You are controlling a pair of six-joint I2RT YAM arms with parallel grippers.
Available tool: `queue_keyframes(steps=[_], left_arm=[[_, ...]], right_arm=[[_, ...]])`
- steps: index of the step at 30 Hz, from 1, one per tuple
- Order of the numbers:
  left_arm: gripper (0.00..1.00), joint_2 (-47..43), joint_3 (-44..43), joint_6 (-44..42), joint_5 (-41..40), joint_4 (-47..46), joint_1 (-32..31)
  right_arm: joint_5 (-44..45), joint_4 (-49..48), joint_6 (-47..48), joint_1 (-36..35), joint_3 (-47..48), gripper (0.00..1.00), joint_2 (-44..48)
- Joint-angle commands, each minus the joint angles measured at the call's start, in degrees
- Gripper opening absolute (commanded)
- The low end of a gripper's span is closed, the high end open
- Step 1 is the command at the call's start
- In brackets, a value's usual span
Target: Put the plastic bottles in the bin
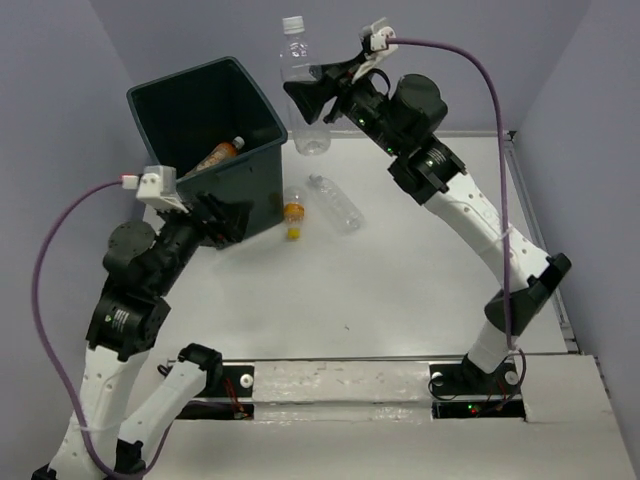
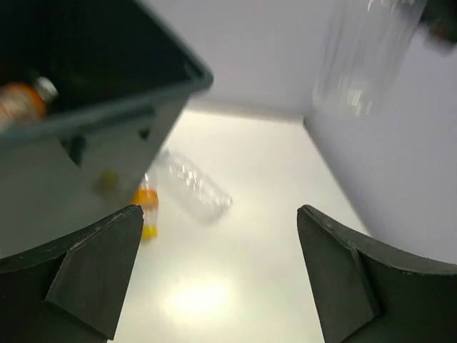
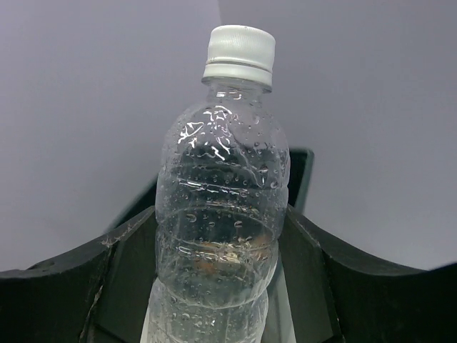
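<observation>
Right gripper (image 1: 308,98) clamps a white-capped bottle (image 1: 298,60) upright at upper centre, just right of the bin (image 1: 255,175).
Left gripper (image 1: 228,222), jaws spread wide and empty, sits at the bin's near wall, centre left. An orange-labelled bottle (image 1: 218,153) lies inside the bin; an orange-capped bottle (image 1: 293,212) and a clear bottle (image 1: 335,203) lie on the table (image 1: 400,280) beside it.

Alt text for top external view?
Right gripper holds a clear white-capped bottle upright, raised just right of the dark bin. Left gripper is open at the bin's near wall. One orange-labelled bottle lies in the bin; an orange-marked bottle and a plain clear bottle lie on the table beside it.
</observation>
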State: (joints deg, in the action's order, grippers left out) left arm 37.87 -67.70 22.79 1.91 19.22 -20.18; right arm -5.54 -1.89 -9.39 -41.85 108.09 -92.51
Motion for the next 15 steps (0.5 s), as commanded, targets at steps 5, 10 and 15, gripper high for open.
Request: queue_keyframes(steps=[5, 10, 15], left_arm=[[0.99, -2.4, 14.8, 2.7, 17.3, 4.9, -0.2], [0.99, -4.6, 20.8, 5.8, 16.1, 4.3, -0.3], [0.99, -3.8, 25.4, 8.3, 18.0, 1.5, -0.4]], right_arm=[[-4.1, -4.1, 4.2, -4.5, 36.4, 0.36, -27.0], [-3.2, -15.8, 6.3, -5.0, 43.5, 0.34, -38.0], [-2.5, -15.9, 12.7, -6.2, 49.9, 0.80, -46.9]])
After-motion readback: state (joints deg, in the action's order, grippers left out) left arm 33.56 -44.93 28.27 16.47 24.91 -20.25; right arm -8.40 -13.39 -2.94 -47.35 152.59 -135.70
